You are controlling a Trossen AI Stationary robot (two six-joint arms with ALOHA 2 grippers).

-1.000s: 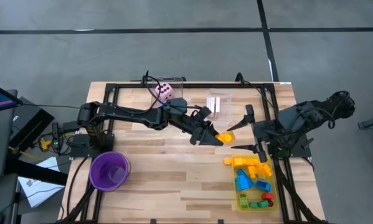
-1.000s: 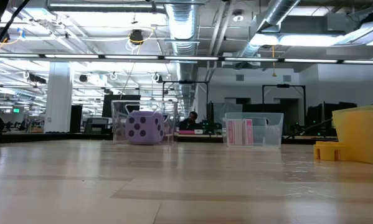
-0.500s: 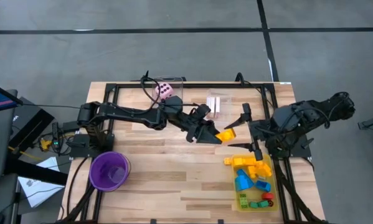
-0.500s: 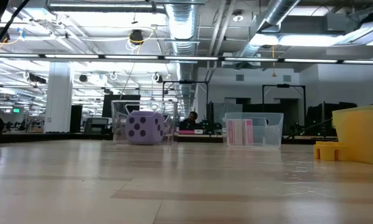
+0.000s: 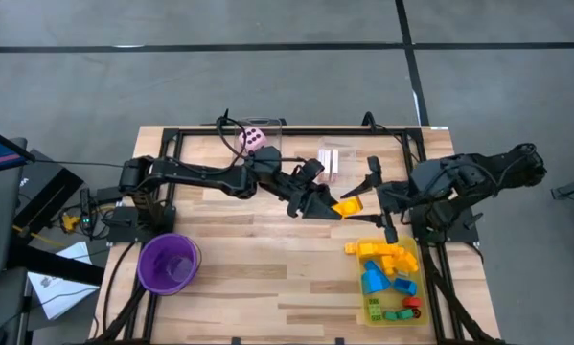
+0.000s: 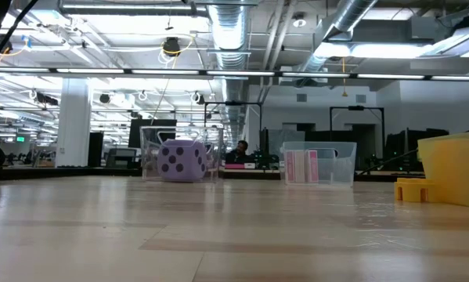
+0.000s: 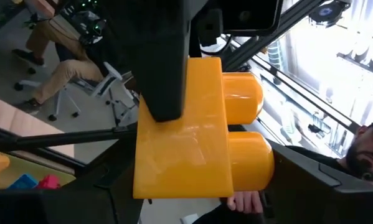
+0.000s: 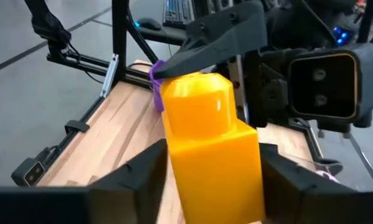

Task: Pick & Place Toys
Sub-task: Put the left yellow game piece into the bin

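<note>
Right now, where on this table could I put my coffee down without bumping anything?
The bare wood between the purple cup and the yellow tray is free. It is crowded toward the back, where both arms meet over the orange block near the clear boxes.

a pale wooden plank worktop (image 5: pixel 267 287) carries everything, with a black metal frame (image 5: pixel 176 144) along its far edge and sides. on it, near the left front, stands a round purple plastic cup (image 5: pixel 169 263). at the far edge sit a clear plastic box (image 6: pixel 179 157) with a pink dotted die (image 5: pixel 253 142) inside and a second clear box (image 6: pixel 319 163) holding flat pink-white cards (image 5: pixel 332 161). at the right front lies a yellow tray (image 5: pixel 390 309) of yellow, blue, green and red plastic blocks (image 5: pixel 387 273).
</note>
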